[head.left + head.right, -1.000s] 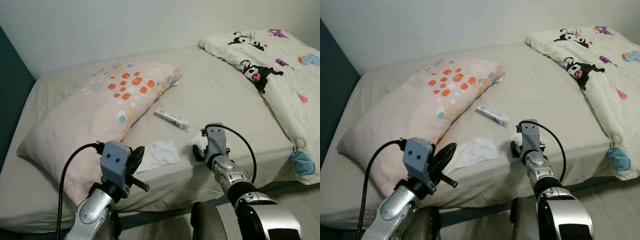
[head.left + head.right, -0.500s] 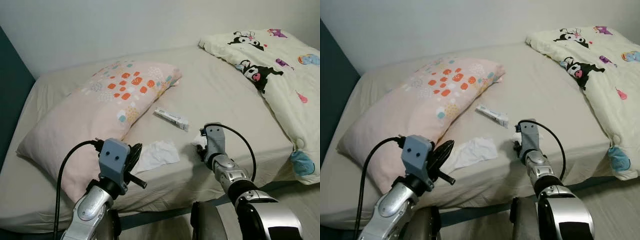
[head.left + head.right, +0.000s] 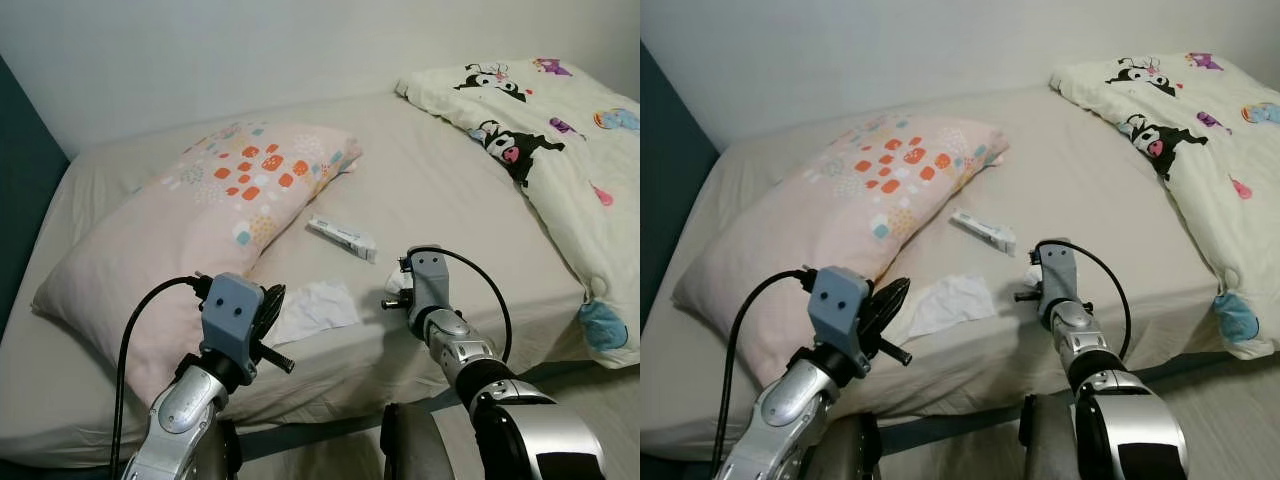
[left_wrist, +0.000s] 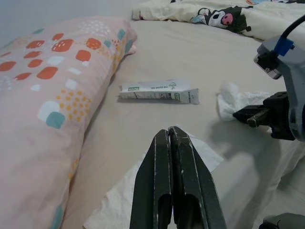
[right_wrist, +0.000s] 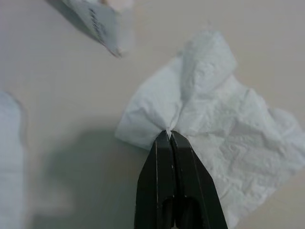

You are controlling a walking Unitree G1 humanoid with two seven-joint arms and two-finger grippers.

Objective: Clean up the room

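Your right gripper [image 5: 169, 136] pinches the crumpled tissue [image 5: 214, 129] on the bed [image 3: 450, 180]; your left gripper [image 4: 171, 136], fingers pressed together, hovers over the near flat tissue [image 3: 315, 308].

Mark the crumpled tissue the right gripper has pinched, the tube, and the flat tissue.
crumpled tissue [image 5: 214, 129], right wrist view, middle of the wad
tube [image 4: 157, 90], left wrist view, middle of its body
flat tissue [image 3: 318, 305], left eye view, centre of the sheet

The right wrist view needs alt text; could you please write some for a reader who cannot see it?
The right end effector, fingers shut, pinches a crumpled white tissue lying on the beige bedsheet. The end of a white tube lies nearby.
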